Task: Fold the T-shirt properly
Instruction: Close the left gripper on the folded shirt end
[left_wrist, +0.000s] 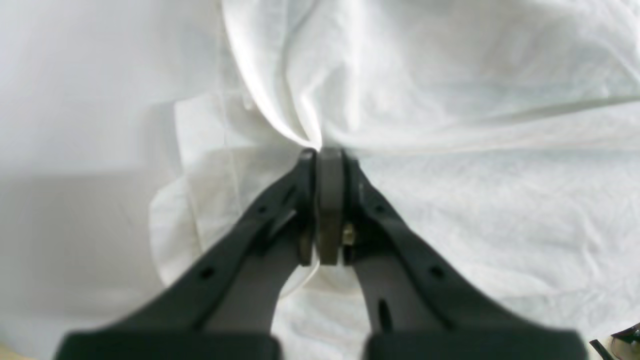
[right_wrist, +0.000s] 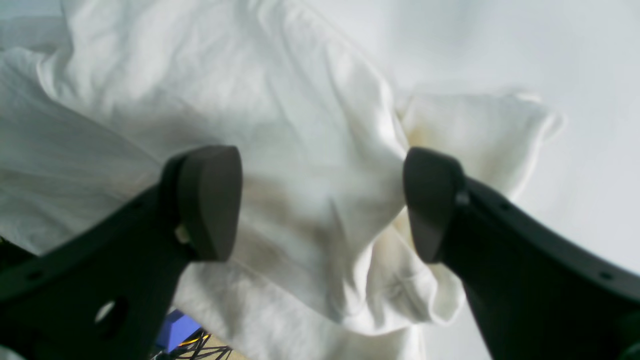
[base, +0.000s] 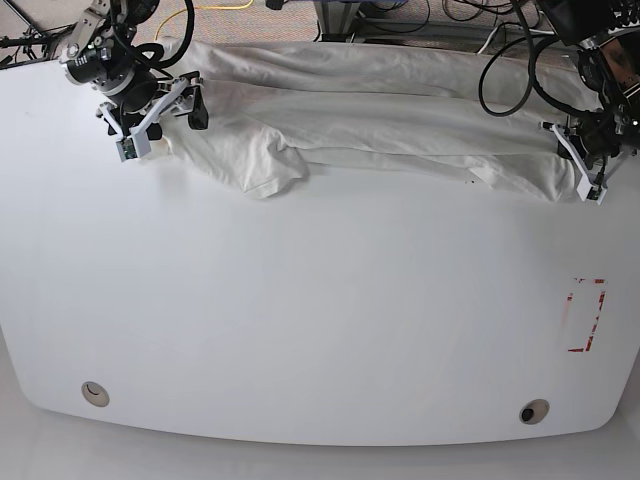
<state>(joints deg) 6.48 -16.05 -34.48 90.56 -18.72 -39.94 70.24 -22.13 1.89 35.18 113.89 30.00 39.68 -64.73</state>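
Note:
The white wrinkled T-shirt (base: 380, 130) lies stretched along the far edge of the white table (base: 320, 330), plain side up. Its black lettering is hidden, and only a faint yellow tint shows through the cloth in the right wrist view (right_wrist: 417, 137). My left gripper (base: 590, 185), at the shirt's right end, is shut on a pinch of its fabric (left_wrist: 330, 150). My right gripper (base: 165, 132) is at the shirt's left end. It is open and hovers over a bunched sleeve (right_wrist: 320, 200), with one finger (right_wrist: 210, 200) on either side and nothing held.
A red rectangle mark (base: 585, 315) is on the table's right side. Two round holes (base: 95, 393) (base: 533, 411) sit near the front edge. Cables (base: 500, 60) and carpet lie beyond the far edge, where a blue object (right_wrist: 175, 335) shows below the table.

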